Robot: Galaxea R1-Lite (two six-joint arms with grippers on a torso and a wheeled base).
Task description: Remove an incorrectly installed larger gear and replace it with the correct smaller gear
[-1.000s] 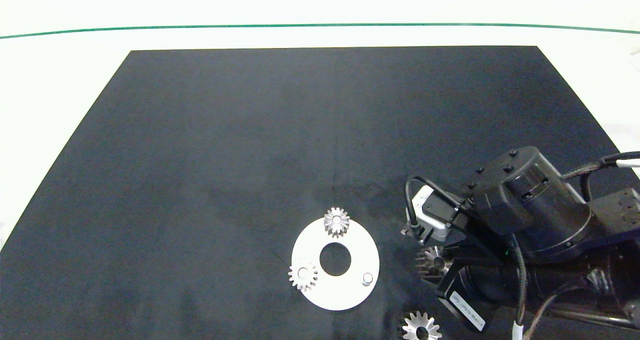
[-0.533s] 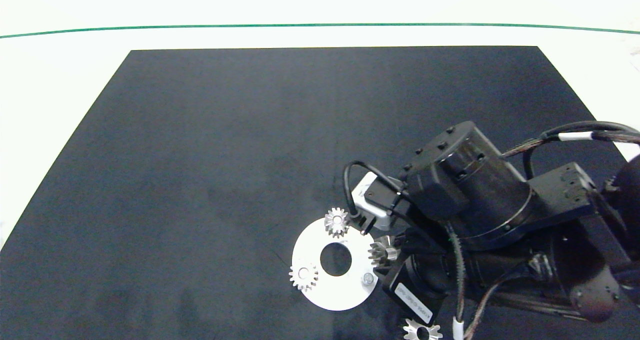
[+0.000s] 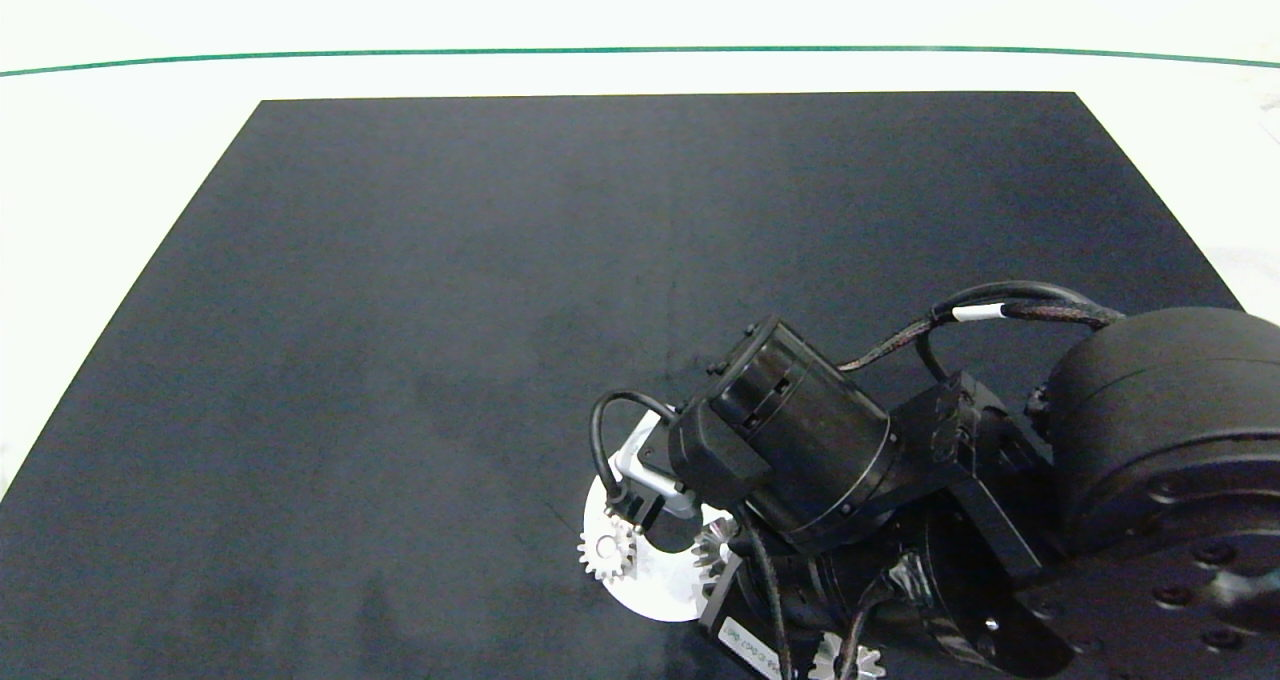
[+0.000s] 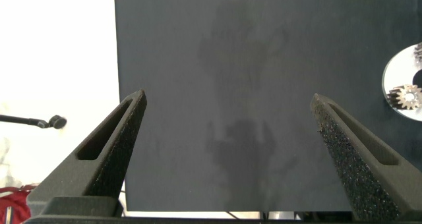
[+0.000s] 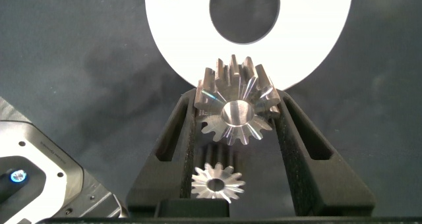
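The black mat [image 3: 400, 310] carries the white ring plate [image 5: 191, 46], and the right gripper [image 5: 236, 122] hangs over that plate's near rim, closed on the smaller gear [image 5: 236, 109], while the larger gear [image 3: 845, 660] lies on the mat just off the plate's edge. If the gear is tilted, it could jam or slip instead of seating. The arm hides the plate's peg; the left gripper [image 4: 231, 145] waits wide open and empty, well away from the plate.
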